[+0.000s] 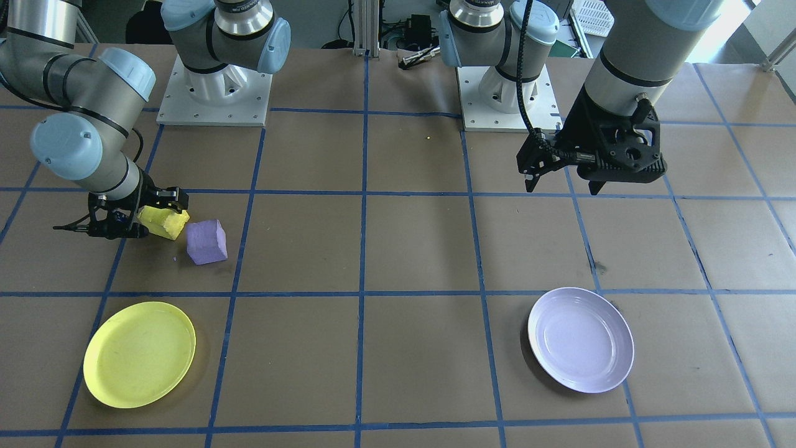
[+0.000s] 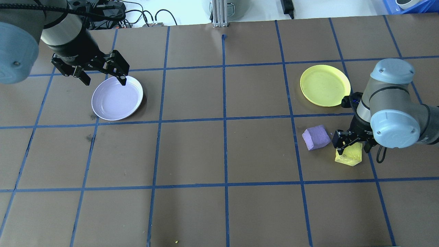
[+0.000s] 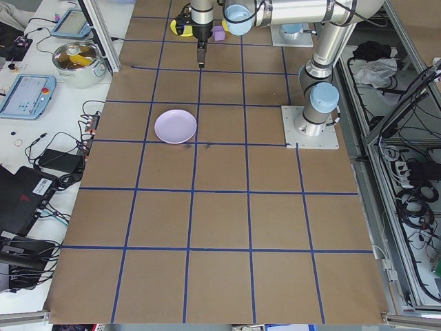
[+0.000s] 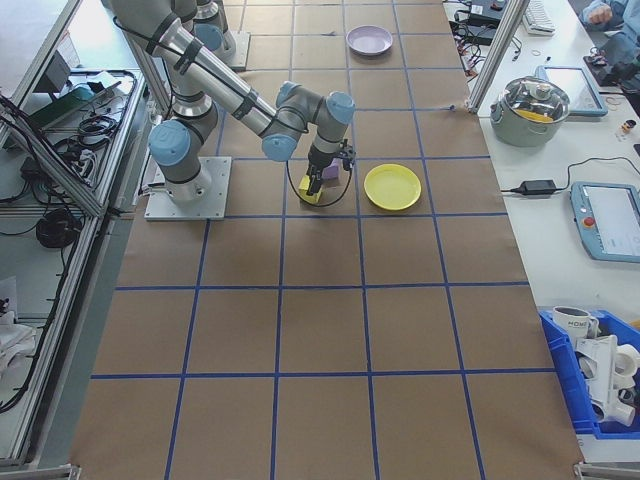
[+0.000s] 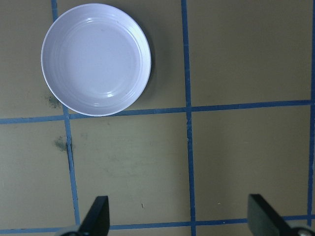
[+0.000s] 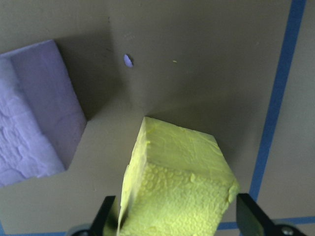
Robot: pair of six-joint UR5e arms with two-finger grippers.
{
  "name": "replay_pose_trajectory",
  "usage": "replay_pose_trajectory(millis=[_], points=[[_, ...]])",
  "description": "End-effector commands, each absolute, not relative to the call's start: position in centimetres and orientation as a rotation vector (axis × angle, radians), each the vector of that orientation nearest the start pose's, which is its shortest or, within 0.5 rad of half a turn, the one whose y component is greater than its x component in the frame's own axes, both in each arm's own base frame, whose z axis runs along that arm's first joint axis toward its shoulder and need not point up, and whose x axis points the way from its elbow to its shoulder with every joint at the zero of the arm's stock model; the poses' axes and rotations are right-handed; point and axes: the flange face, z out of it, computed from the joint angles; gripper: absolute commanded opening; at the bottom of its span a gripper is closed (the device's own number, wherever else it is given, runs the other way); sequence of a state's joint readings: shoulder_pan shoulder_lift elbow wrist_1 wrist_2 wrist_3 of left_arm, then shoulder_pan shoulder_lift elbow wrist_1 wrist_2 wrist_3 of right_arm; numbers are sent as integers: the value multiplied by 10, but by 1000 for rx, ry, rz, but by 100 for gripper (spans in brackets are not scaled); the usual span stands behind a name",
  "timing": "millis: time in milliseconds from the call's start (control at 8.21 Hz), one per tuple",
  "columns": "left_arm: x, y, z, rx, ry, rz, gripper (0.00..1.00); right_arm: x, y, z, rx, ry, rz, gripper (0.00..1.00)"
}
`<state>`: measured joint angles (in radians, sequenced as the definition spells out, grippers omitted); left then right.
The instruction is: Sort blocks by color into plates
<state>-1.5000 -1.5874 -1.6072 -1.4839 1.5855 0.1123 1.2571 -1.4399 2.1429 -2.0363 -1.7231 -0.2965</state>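
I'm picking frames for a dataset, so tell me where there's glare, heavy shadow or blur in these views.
Front-facing view: soft window sheen on the lavender plate. Right wrist view: the purple block throws a dark shadow on the paper, and the yellow block is near and slightly soft. Left wrist view: sharp, with mild gloss on that plate. Side views: small but clear.

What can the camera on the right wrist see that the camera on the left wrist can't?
Only the right wrist view shows the yellow block between the right tool fingers, and the purple block beside it. Only the left wrist view shows the lavender plate, empty, beyond the wide-open left tool. Both show brown table paper with blue tape lines.
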Motion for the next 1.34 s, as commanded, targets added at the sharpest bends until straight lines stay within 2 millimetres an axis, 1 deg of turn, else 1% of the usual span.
replay_pose_trajectory(millis=[0,243,365,487,609,730,852,974,1096,1217], points=[[-96,-509,472,64,3120,-55,100,-22,-451,195,-1,3178,434,62],[-96,-511,485,63,3113,-119,100,-24,-458,210,2,3198,387,40],[-95,-510,487,61,3116,-126,100,-26,-472,239,0,3215,305,40],[-96,-509,485,63,3115,-119,100,-24,-485,267,-13,3199,325,40],[-96,-510,475,64,3118,-88,100,-16,-511,294,-41,3136,229,40],[-96,-516,473,64,3117,-83,100,0,-543,306,-133,3110,136,40],[-95,-514,473,66,3120,-98,100,9,-584,314,-196,3127,12,39],[-95,-524,469,63,3113,-152,100,6,-615,311,-247,3131,-28,35],[-95,-524,473,63,3107,-180,100,3,-629,296,-272,3127,-27,34],[-95,-523,473,63,3106,-173,100,2,-632,281,-283,3123,-3,52]])
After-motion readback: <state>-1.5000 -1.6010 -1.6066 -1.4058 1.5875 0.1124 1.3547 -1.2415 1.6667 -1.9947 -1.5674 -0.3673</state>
